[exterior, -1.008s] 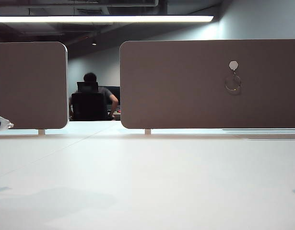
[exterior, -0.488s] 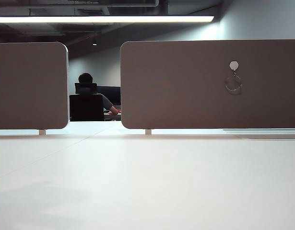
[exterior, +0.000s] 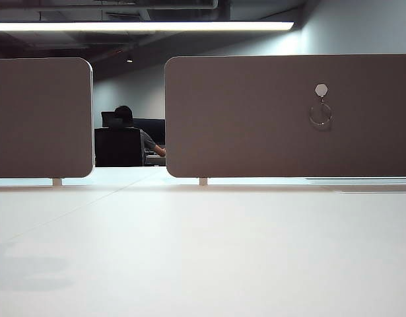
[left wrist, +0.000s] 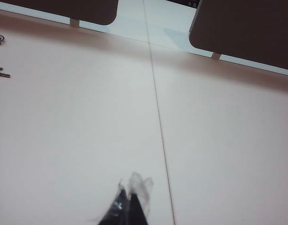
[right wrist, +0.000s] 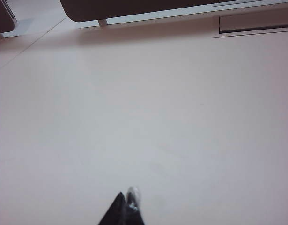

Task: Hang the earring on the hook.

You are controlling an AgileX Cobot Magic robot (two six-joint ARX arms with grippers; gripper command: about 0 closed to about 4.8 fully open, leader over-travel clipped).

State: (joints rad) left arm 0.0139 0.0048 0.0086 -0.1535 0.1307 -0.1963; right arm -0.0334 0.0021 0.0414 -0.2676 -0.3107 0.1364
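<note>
Open-plan office. Grey partition panels (exterior: 288,115) stand along the white desk (exterior: 203,251). Behind, a seated person (exterior: 133,135) works under a ceiling strip light (exterior: 143,26).

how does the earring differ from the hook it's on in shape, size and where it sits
The earring is a thin open wire hoop you can see the divider panel through; the hook has a solid pale hexagonal head. The earring is clearly wider than the hook's head. The hook is fixed to the panel, while the earring hangs just below it. Both sit high on the right panel, away from both grippers.
</note>
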